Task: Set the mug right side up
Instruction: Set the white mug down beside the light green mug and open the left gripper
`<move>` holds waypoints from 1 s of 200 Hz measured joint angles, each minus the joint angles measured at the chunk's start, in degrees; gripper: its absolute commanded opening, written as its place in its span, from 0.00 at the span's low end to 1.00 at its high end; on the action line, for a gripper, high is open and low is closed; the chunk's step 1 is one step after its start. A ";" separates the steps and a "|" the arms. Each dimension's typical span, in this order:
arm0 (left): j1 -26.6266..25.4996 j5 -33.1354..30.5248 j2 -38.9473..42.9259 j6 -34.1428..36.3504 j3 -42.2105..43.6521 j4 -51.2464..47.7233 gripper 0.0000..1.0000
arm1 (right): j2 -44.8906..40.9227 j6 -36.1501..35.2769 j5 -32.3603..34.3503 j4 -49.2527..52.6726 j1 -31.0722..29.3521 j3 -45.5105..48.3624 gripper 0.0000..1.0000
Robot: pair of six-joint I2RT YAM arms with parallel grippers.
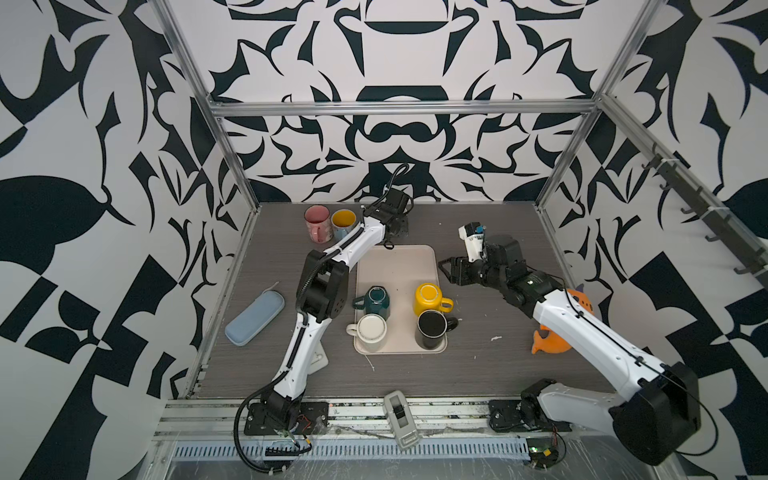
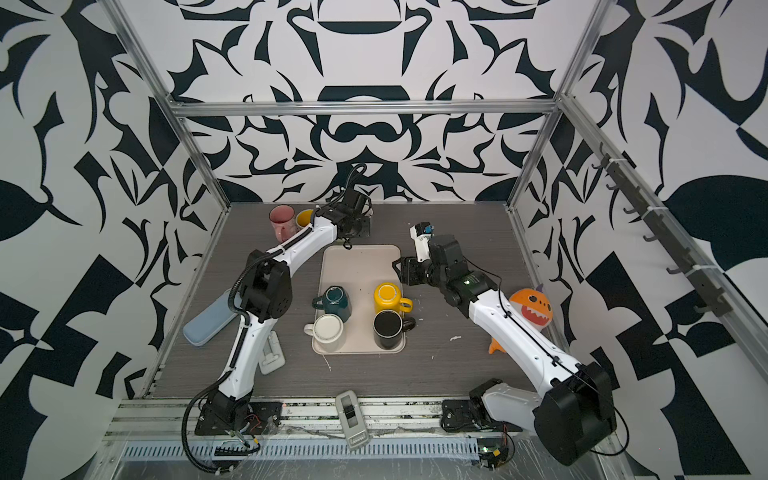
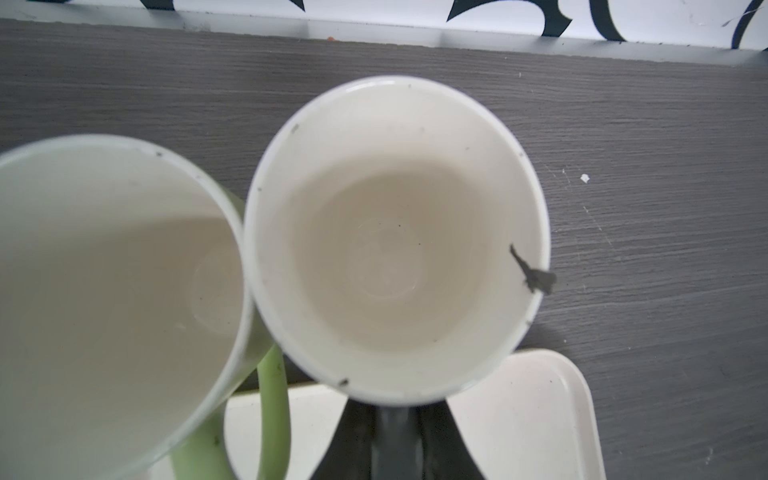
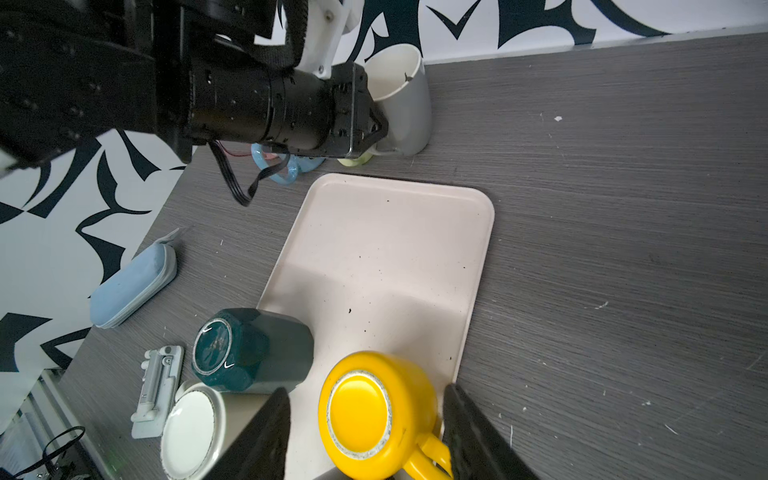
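Table point(image 1: 457, 374): grey wood grain, flecked with white scuffs.
Walls point(image 1: 395, 54): white with bold black shapes, in a metal frame point(image 1: 399, 109).
Tray point(image 1: 395, 266): cream, at the table's middle.
Grey mug point(image 4: 409, 104): upright, by the table's far edge, just beyond the tray.
Left gripper point(image 3: 392, 419): clamped on the grey mug's handle.
Right gripper point(image 4: 366, 390): jaws apart, empty, above a base-up yellow mug point(image 4: 359, 415) at the tray's right edge.
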State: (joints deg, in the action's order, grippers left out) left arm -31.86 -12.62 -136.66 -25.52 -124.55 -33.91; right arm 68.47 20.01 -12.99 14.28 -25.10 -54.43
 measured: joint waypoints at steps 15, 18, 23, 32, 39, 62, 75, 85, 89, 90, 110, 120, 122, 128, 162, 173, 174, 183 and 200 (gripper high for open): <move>0.09 0.00 0.00 0.00 0.00 0.02 0.00 | 0.13 0.07 -0.11 -0.04 0.02 0.00 0.62; 0.09 0.02 0.00 0.00 0.00 0.02 0.00 | 0.17 0.09 -0.13 -0.04 0.02 0.00 0.62; 0.09 0.02 0.00 0.00 0.00 0.02 0.00 | 0.24 0.11 -0.15 -0.07 0.02 0.00 0.62; 0.11 0.04 0.00 0.00 0.00 -0.02 0.00 | 0.35 0.22 -0.20 -0.13 0.07 0.00 0.62; 0.09 0.02 0.00 0.00 0.00 -0.07 0.00 | 0.37 0.26 -0.28 -0.26 0.13 0.00 0.62; 0.09 0.11 0.00 0.00 0.00 -0.24 0.00 | 0.72 0.52 -0.37 -0.46 0.26 0.00 0.62; 0.09 0.24 0.00 -0.02 0.00 -0.35 0.00 | 0.90 0.66 -0.48 -0.48 0.26 0.00 0.62; 0.09 0.26 0.00 0.00 0.00 -0.44 0.01 | 1.01 0.68 -0.52 -0.48 0.26 0.00 0.62; 0.09 0.28 0.00 0.00 0.00 -0.48 0.02 | 1.03 0.68 -0.55 -0.48 0.26 0.00 0.62; 0.09 0.28 0.00 0.00 0.00 -0.48 0.02 | 1.03 0.68 -0.55 -0.48 0.26 0.00 0.62; 0.09 0.48 -0.02 0.00 0.00 -0.85 0.07 | 1.03 0.76 -0.57 -0.63 0.28 0.00 0.62; 0.09 0.59 -0.02 0.00 0.02 -0.96 0.08 | 1.03 0.85 -0.57 -0.70 0.26 0.00 0.62; 0.09 0.63 -0.02 0.00 0.02 -0.98 0.08 | 1.03 0.85 -0.57 -0.70 0.26 0.00 0.62; 0.09 0.68 -0.02 0.00 0.04 -1.03 0.09 | 1.03 0.85 -0.57 -0.74 0.26 0.00 0.62; 0.09 0.90 -0.04 -0.04 0.11 -1.11 0.13 | 1.03 0.87 -0.61 -0.85 0.26 0.00 0.62; 0.09 0.90 -0.04 -0.07 0.13 -1.11 0.17 | 1.03 0.87 -0.70 -0.85 0.26 0.00 0.62; 0.09 0.92 -0.02 -0.07 0.15 -1.11 0.17 | 1.03 0.87 -0.70 -0.85 0.26 0.00 0.62; 0.09 0.92 -0.02 -0.07 0.24 -1.11 0.20 | 1.03 0.87 -0.76 -0.85 0.26 0.00 0.62; 0.09 0.92 -0.02 -0.09 0.46 -1.07 0.22 | 1.03 0.87 -0.79 -0.85 0.26 0.00 0.62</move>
State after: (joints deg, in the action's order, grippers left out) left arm -31.77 -11.70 -136.68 -25.61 -124.09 -34.98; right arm 69.49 20.88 -13.78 13.43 -24.84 -54.43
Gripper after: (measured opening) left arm 0.210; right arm 0.616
